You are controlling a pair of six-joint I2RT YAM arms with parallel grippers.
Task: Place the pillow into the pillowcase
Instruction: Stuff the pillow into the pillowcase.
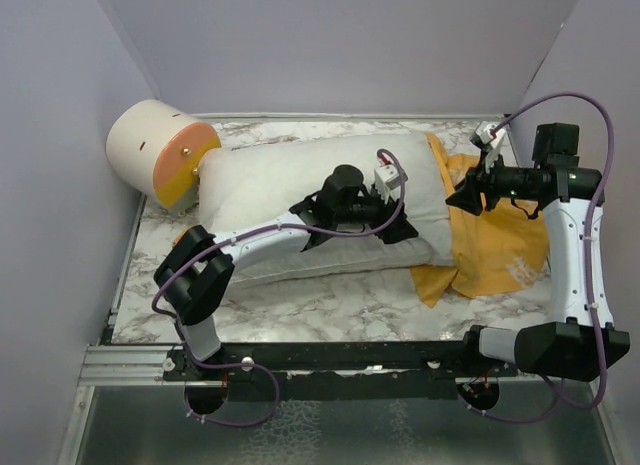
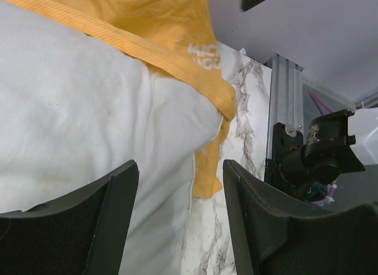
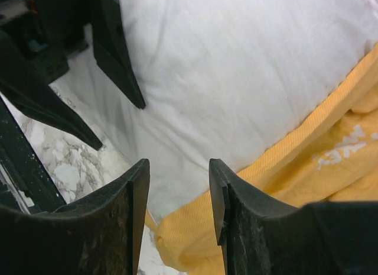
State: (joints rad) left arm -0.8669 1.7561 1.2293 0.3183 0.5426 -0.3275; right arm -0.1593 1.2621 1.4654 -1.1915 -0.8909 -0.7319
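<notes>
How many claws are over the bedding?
2: the left claw above the right end of the pillow; the right claw above the open edge of the pillowcase. None hidden.

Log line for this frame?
pillow: end tucked in pillowcase | left gripper: open, empty | right gripper: open, empty | stage: insertion barely started

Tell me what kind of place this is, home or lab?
Likely a lab robot cell: plain lavender walls box in a marble-patterned tabletop, an aluminium rail runs along its near edge, and a pillow and pillowcase lie on it.
</notes>
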